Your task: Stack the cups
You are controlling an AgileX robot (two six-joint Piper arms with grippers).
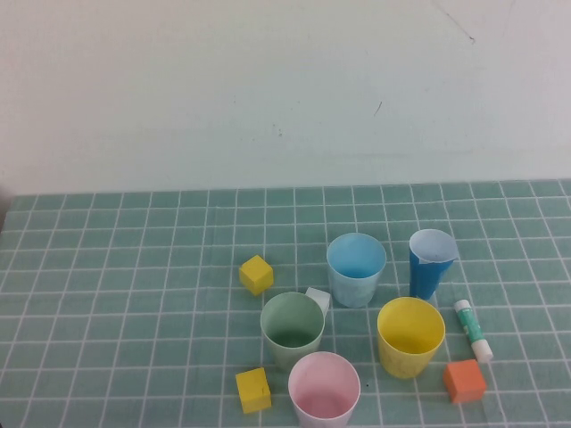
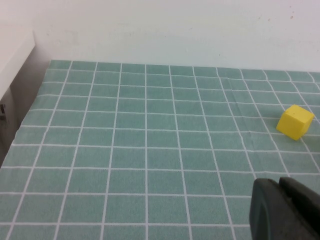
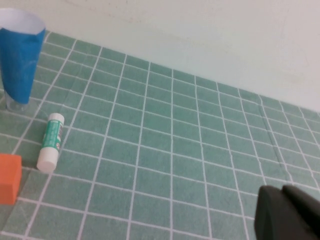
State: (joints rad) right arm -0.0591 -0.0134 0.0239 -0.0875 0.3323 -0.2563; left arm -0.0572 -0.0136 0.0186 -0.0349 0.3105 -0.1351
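While both arms sit clear of the high view, my left tool hangs clenched above bare worktop, and my right tool is likewise clenched, empty. Five cups stand upright and separate (none nested): light blue cup and dark blue cup farthest, pale green cup and yellow cup in the middle, pink cup nearest. The dark blue cup stands right of the light blue one.
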